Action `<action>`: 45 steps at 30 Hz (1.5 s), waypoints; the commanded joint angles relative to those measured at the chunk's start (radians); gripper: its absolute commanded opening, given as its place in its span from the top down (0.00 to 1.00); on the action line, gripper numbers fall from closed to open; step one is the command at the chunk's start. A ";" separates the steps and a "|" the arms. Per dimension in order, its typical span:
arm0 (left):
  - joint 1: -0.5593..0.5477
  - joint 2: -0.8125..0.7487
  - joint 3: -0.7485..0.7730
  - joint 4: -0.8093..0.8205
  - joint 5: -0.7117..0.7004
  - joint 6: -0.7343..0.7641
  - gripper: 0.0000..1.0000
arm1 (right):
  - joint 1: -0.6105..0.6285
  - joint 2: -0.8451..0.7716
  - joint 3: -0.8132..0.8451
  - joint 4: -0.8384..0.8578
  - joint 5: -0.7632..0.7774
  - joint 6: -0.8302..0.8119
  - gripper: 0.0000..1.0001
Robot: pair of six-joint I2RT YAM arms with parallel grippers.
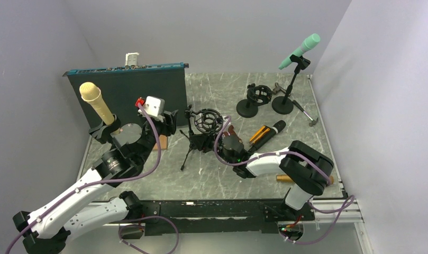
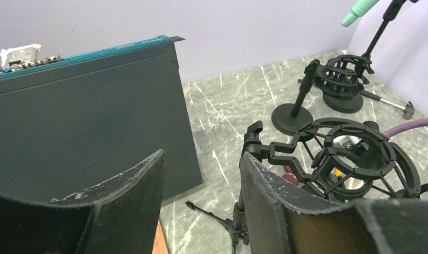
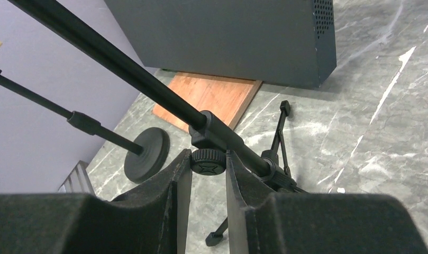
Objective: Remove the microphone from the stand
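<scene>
Desk (image 1: 227, 177), marbled grey. We list:
- Tripod stand (image 1: 192, 144): centre of the top view, with a shock mount (image 2: 354, 159) at its head.
- Black microphone (image 1: 268, 132): lying flat on the desk right of centre, off the stand but near it.
- Right gripper (image 3: 207, 157): jaws clamped on the stand's black knob (image 3: 208, 165).
- Left gripper (image 2: 203, 156): jaws apart, holding nothing, just left of the shock mount and in front of the dark case (image 2: 84, 121) at upper left.
</scene>
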 commanded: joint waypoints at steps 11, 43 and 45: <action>0.003 -0.048 -0.021 0.049 0.032 0.003 0.43 | -0.037 -0.102 0.005 -0.143 -0.126 0.227 0.36; 0.003 -0.055 -0.028 0.049 0.054 0.002 0.43 | -0.153 0.210 0.003 0.384 -0.368 1.085 0.59; 0.003 -0.055 -0.028 0.050 0.056 0.002 0.43 | -0.154 0.234 0.007 0.412 -0.363 1.095 0.59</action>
